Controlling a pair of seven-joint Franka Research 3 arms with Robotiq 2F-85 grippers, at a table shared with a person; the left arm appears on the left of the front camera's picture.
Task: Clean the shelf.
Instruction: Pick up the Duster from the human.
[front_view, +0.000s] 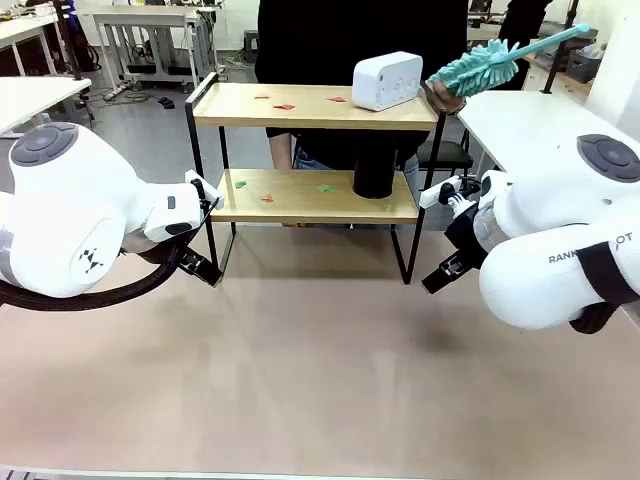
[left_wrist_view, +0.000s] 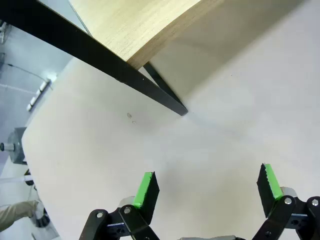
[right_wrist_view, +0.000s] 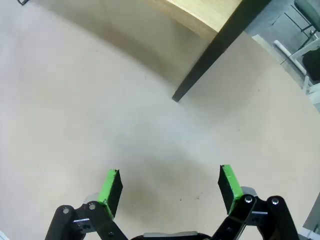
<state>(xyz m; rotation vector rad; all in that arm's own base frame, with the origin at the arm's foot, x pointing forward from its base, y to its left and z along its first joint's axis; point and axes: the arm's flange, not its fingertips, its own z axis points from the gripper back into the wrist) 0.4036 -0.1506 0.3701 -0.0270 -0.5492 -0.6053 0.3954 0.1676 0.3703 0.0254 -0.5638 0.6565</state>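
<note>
Two boards of the shelf (front_view: 240, 108) ran left to right in the front view, at the far middle of the tabletop (front_view: 320, 380), open side toward the robot. Left wrist view: the left claw (left_wrist_view: 207, 182) stood released over the tabletop, near a shelf leg. Right wrist view: the right claw (right_wrist_view: 170, 182) stood released likewise.

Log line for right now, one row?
left jaws: open, empty, near shelf leg | right jaws: open, empty | scraps on both boards | person's hand holds brush
</note>
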